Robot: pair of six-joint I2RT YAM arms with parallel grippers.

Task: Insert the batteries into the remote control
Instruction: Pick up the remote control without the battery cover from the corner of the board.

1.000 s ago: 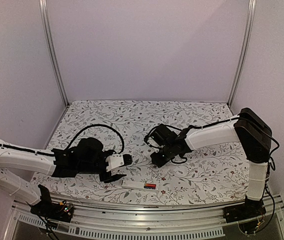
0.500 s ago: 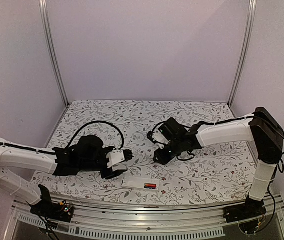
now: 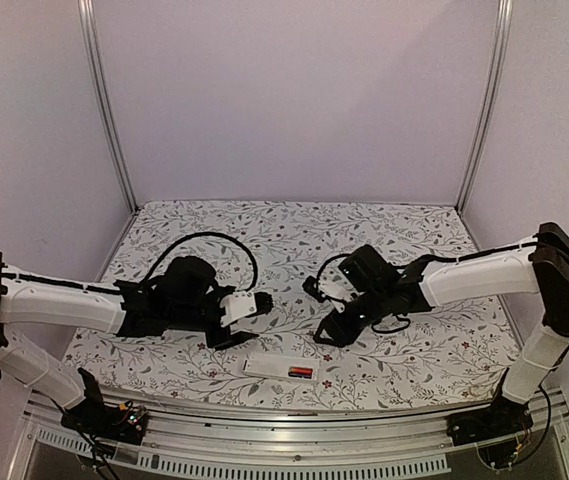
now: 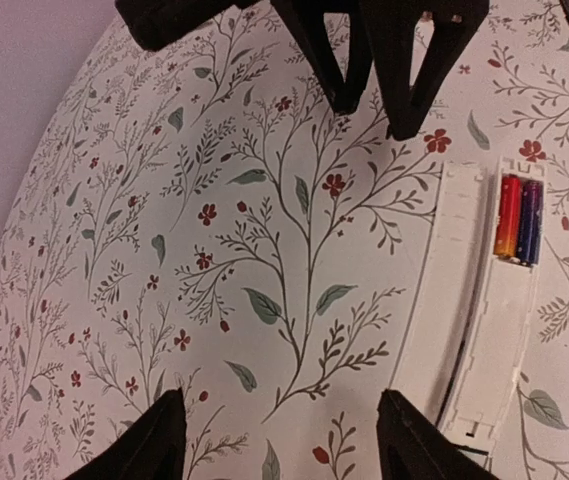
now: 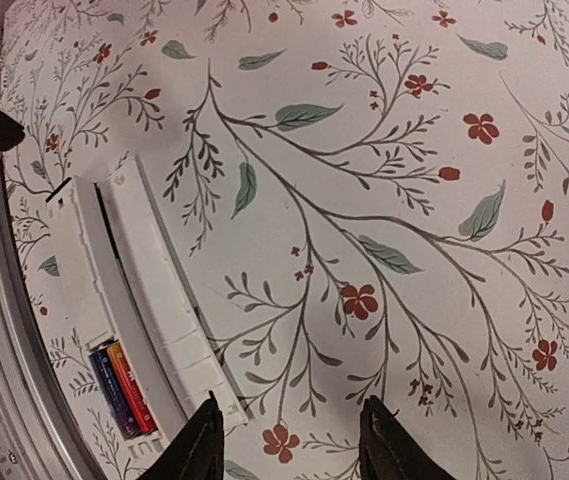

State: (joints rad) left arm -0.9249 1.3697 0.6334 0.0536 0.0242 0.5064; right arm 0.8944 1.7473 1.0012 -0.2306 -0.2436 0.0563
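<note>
The white remote control (image 3: 272, 367) lies near the table's front edge, back side up, with its compartment open. Two batteries (image 3: 300, 372) with red and dark ends sit side by side in that compartment; they also show in the left wrist view (image 4: 519, 217) and the right wrist view (image 5: 122, 388). The remote (image 4: 499, 340) (image 5: 76, 262) has a thin white cover strip (image 4: 452, 262) (image 5: 164, 290) lying flat against its long side. My left gripper (image 3: 257, 303) (image 4: 284, 440) is open and empty, above the cloth left of the remote. My right gripper (image 3: 324, 335) (image 5: 289, 440) is open and empty, just behind the remote's battery end.
A floral cloth (image 3: 294, 240) covers the table. A metal rail (image 3: 294, 425) runs along the front edge just before the remote. White walls and two aluminium posts (image 3: 104, 110) close the back and sides. The right gripper's fingers (image 4: 364, 60) show at the top of the left wrist view.
The left gripper has lifted and moved back and right, away from the remote's left end. The right arm has drawn back and its gripper has moved right and nearer the front. The remote has not moved.
</note>
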